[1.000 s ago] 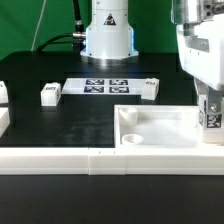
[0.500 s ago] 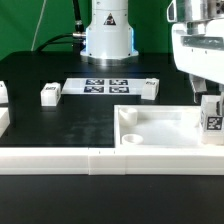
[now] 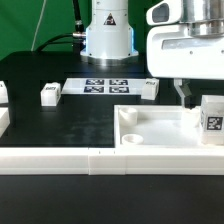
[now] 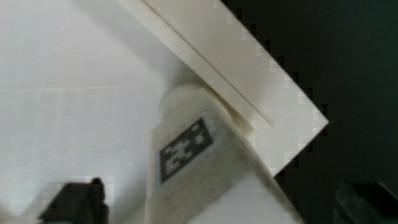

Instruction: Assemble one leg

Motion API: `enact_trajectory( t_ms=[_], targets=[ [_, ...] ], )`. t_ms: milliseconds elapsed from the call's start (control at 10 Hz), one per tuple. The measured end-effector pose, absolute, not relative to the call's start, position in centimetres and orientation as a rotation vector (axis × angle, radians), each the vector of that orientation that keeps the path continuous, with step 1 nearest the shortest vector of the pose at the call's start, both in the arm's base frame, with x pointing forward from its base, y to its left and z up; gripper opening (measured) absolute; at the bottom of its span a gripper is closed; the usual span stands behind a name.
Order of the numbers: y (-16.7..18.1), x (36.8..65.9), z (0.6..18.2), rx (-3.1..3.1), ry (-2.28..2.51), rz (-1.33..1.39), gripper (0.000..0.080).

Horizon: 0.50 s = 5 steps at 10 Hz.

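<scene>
A white leg (image 3: 212,120) with a black-and-white tag stands upright at the right corner of the large white tray-like piece (image 3: 160,130). My gripper (image 3: 194,95) is around the top of this leg, open and empty. In the wrist view the leg (image 4: 196,140) lies against the tray's rim (image 4: 249,75). It sits in the gap between my two dark fingertips (image 4: 75,200), and neither touches it. Two more legs, one (image 3: 50,93) and the other (image 3: 150,88), lie on the black table.
The marker board (image 3: 107,86) lies at mid table in front of the robot base (image 3: 107,35). A low white wall (image 3: 80,160) runs along the front edge. Another white piece (image 3: 3,95) sits at the exterior view's left edge.
My gripper has turned almost on the spot. The leg stays standing in the tray's right corner, free of the fingers.
</scene>
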<state>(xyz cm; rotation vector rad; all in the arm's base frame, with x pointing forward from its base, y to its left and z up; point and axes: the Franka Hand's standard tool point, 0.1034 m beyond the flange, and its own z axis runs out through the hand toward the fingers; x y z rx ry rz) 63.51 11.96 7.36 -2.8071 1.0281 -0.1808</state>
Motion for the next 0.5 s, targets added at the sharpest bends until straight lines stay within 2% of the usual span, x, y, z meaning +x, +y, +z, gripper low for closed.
enact_trajectory(
  t_ms=[500],
  targets=[
    [12.01,63.56,6.85,-3.097,0.189,-0.244,0.0648]
  ],
)
